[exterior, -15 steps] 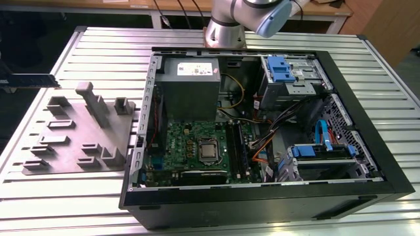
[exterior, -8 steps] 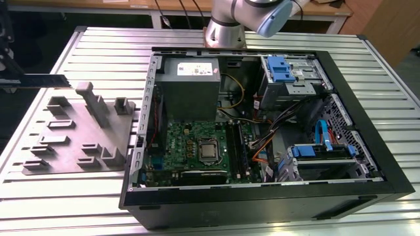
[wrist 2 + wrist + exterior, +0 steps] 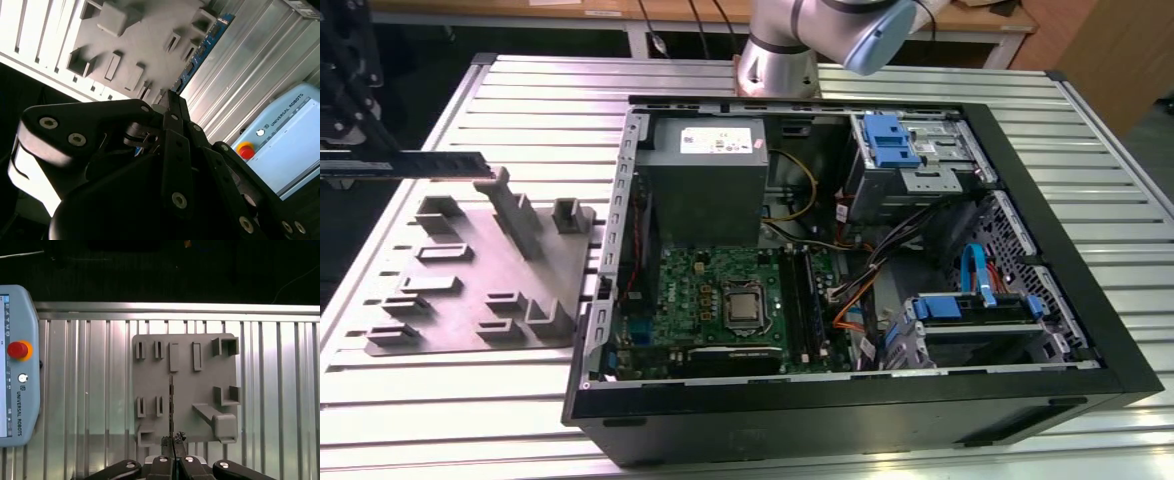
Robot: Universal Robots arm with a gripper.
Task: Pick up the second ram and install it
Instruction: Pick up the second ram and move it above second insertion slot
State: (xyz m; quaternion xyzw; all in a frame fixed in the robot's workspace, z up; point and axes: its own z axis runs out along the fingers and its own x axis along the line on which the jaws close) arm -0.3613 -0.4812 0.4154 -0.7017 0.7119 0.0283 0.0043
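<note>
Gripper (image 3: 173,449): 2 fingers pressed together, pinching second ram (image 3: 172,407) near its middle.
Ram pose: in the air, level, standing on edge; a thin edge-on line in the first wrist view.
Ram location: held clear above grey fixture plate (image 3: 200,390). In the exterior view 1 end sticks out from the gripper toward the exterior view's right, over the plate's far part, well apart from PC case (image 3: 827,420).
Fixture plate: flat on slatted aluminium table (image 3: 454,400), raised blocks up, just beside the case on the exterior view's left.
PC case: side open, motherboard (image 3: 707,290) exposed, long black slots (image 3: 807,305) beside CPU socket (image 3: 744,308).
Teach pendant (image 3: 20,390): on the table near the plate, red button up.
Arm base (image 3: 781,60): behind the case.
</note>
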